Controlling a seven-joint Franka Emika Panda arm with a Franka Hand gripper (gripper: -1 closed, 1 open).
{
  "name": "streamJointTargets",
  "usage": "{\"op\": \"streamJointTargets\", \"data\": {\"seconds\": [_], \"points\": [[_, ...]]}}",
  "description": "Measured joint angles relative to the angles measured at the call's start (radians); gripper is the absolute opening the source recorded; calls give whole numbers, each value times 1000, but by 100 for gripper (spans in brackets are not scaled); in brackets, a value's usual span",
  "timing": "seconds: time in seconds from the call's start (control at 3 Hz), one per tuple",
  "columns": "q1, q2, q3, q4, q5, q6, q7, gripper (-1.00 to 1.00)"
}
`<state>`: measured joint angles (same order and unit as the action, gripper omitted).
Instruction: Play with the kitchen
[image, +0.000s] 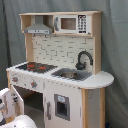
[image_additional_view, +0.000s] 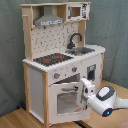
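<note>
Curtained lab: grey backdrop (image: 114, 60), wooden tabletop (image_additional_view: 20, 119).

White end effector (image: 11, 102) beside the kitchen (image: 62, 65)'s lower front

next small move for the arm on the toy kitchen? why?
Probably pull the oven door a bit further open. In the second exterior view the gripper sits at the door's right edge beside the handle, below the knobs; in the first exterior view the oven cavity already looks open. Whether it grips the door is unclear.
</note>
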<state>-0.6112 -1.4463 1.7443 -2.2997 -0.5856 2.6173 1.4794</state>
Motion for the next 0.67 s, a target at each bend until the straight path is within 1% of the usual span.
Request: {"op": "streamJointTargets", "data": {"seconds": [0.33, 0.67], "points": [[14, 6, 12, 33, 53, -70, -41, -100], [18, 7, 23, 74, 108, -143, -84, -100]]}}
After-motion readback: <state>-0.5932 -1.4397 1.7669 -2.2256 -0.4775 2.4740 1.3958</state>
